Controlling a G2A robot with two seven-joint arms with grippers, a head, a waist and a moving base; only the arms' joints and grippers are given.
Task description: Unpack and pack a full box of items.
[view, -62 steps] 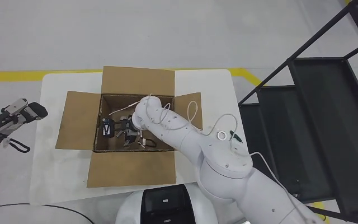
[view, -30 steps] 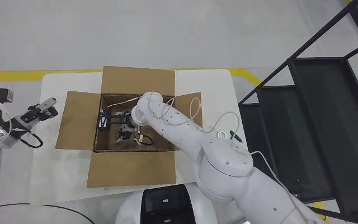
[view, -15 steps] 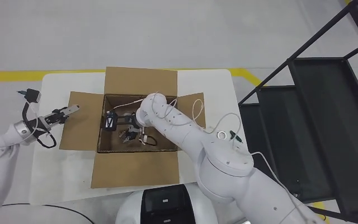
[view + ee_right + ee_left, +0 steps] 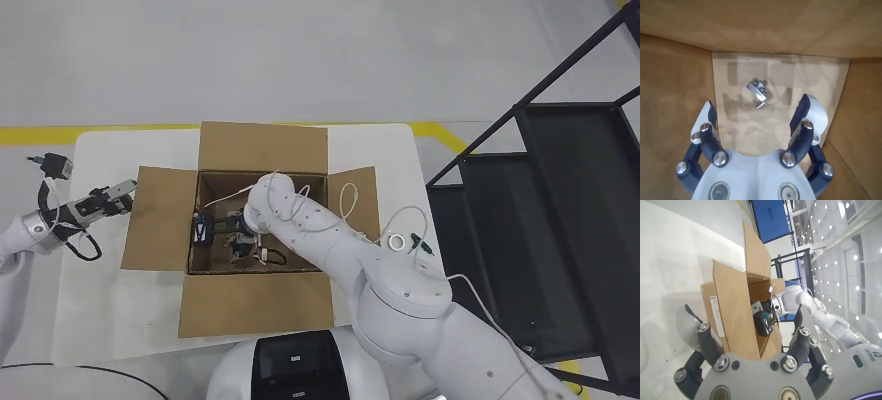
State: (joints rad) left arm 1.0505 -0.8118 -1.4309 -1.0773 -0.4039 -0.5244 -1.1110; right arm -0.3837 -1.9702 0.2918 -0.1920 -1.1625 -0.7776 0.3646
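An open cardboard box (image 4: 263,148) stands mid-table with its flaps spread; the left wrist view shows it (image 4: 730,306) from the side. On its floor lies a small silver metal bracket (image 4: 760,91). My right gripper (image 4: 758,113) hangs open inside the box, just above and short of the bracket, touching nothing. From above, that gripper (image 4: 238,243) is low in the box's left half. My left gripper (image 4: 122,192) is open beside the outer edge of the left flap (image 4: 160,215). Its fingers (image 4: 691,321) hold nothing.
The white table (image 4: 100,150) has bare room left of and behind the box. Black metal stairs (image 4: 560,200) stand off its right side. The right arm's white cable (image 4: 345,195) loops over the box's right flap.
My left arm has swung in from the table's left edge toward the left flap. The box has shifted a little to the right. My right gripper stays inside it.
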